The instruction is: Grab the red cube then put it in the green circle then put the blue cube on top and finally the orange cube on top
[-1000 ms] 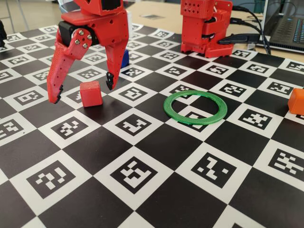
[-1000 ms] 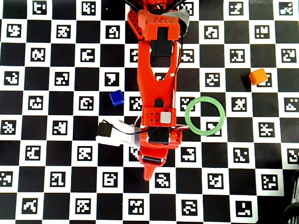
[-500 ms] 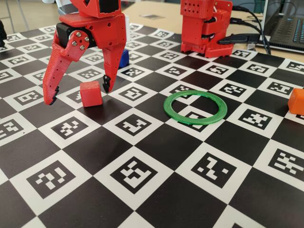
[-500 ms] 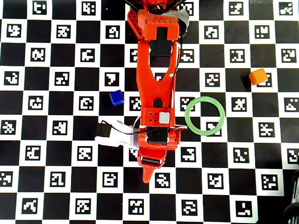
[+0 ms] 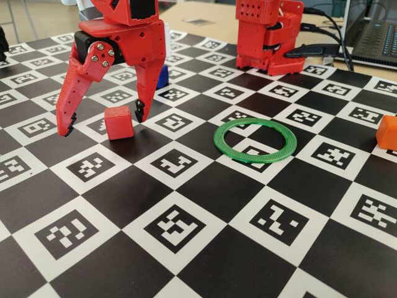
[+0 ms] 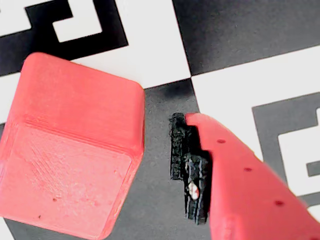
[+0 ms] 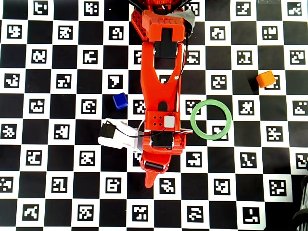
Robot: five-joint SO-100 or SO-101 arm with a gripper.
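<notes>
The red cube (image 5: 118, 122) sits on the checkered mat between the two fingers of my red gripper (image 5: 102, 123), which is open and straddles it from above. In the wrist view the red cube (image 6: 75, 145) lies left of one black-padded fingertip (image 6: 192, 170), a dark gap between them. The green circle (image 5: 254, 159) lies flat to the cube's right, nothing inside it. The blue cube (image 5: 162, 76) peeks out behind the gripper. The orange cube (image 5: 387, 132) is at the right edge. In the overhead view the arm (image 7: 161, 96) hides the red cube; the blue cube (image 7: 120, 100), green circle (image 7: 192, 120) and orange cube (image 7: 265, 79) show.
A red motor block (image 5: 267, 34) stands on the mat at the back. Black cables and a laptop (image 5: 372, 31) lie at the back right. The white wrist camera (image 7: 115, 137) juts out left of the arm in the overhead view.
The gripper has shifted slightly left in the fixed view and stays open around the red cube. The cubes and the green circle have not moved.
</notes>
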